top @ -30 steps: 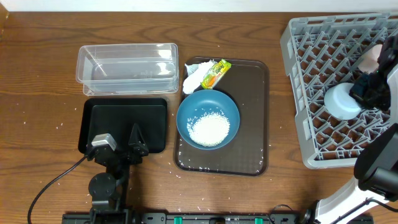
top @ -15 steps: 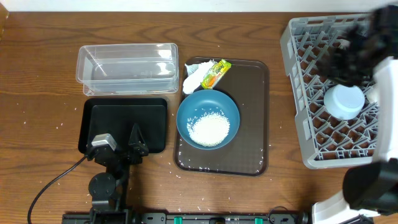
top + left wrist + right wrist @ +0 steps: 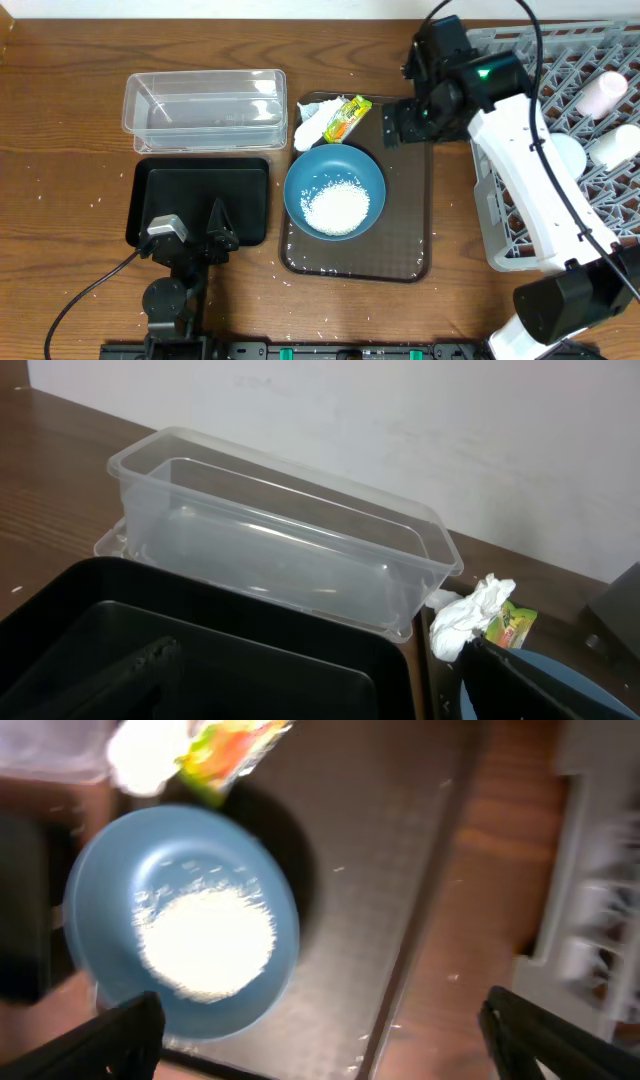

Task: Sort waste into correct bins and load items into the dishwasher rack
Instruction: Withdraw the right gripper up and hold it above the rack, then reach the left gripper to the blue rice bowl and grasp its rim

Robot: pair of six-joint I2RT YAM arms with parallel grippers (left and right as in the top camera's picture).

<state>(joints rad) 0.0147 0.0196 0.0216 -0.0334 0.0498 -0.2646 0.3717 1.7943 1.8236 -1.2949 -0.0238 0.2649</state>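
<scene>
The large dark-blue bowl (image 3: 334,192) holds white rice (image 3: 336,209) and sits on the brown tray (image 3: 405,235). A crumpled tissue (image 3: 311,128) and a snack wrapper (image 3: 347,117) lie at the tray's far left corner. My right gripper (image 3: 392,122) hovers open and empty over the tray, right of the wrapper. In the right wrist view, its fingers (image 3: 120,1040) stand wide apart, with the bowl (image 3: 180,920) below. In the grey rack (image 3: 480,70) lie a pink cup (image 3: 601,95), a white cup (image 3: 617,145) and the light-blue bowl (image 3: 568,155). My left gripper (image 3: 195,228) rests open over the black box (image 3: 200,190).
The clear box (image 3: 205,108) stands behind the black box, and the left wrist view shows the clear box (image 3: 280,550), tissue (image 3: 465,615) and wrapper (image 3: 515,622). Loose rice grains dot the tray's near edge (image 3: 330,268) and the table. My right arm crosses the rack's left side.
My right gripper opened, left the light-blue bowl in the rack and swung left to above the tray. The left arm has not moved.
</scene>
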